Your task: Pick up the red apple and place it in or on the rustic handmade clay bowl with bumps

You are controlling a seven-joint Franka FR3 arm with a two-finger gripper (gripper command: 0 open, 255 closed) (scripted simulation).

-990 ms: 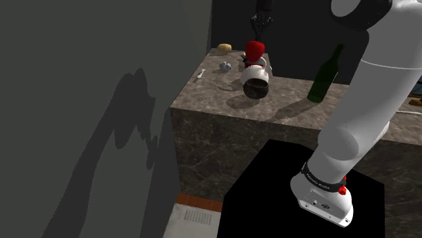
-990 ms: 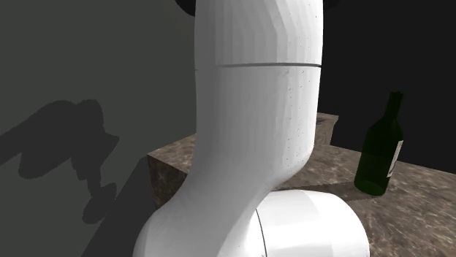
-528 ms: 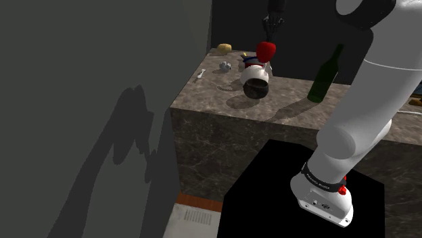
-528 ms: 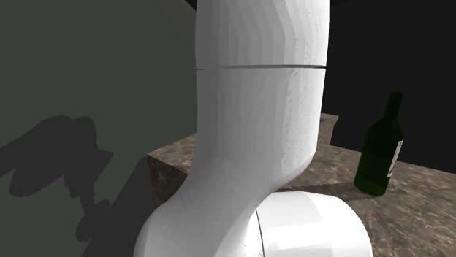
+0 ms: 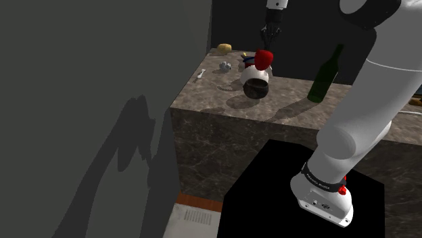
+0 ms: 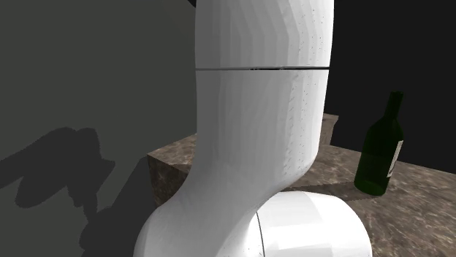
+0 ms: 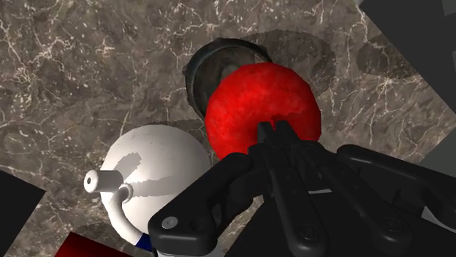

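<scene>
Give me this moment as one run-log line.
gripper: shut on round red apple | apple: held over dark grey round bowl | release: not yet done

Red apple (image 7: 252,109), brown white-veined counter (image 7: 73,66)

1. The white arm (image 5: 368,88) is seen rising from its base at the lower right of the shoulder view. From there it is bent over toward the upper middle of that frame.
2. In the second exterior view, one thick white link (image 6: 256,131) is shown upright in the middle of the frame, with a rounded joint under it.
3. The black gripper (image 5: 268,40) is held pointing downward near the top edge of the shoulder view.
4. In the wrist view the fingers (image 7: 234,179) are drawn together at their tips, and the red apple (image 7: 252,102) is pinched there.
</scene>
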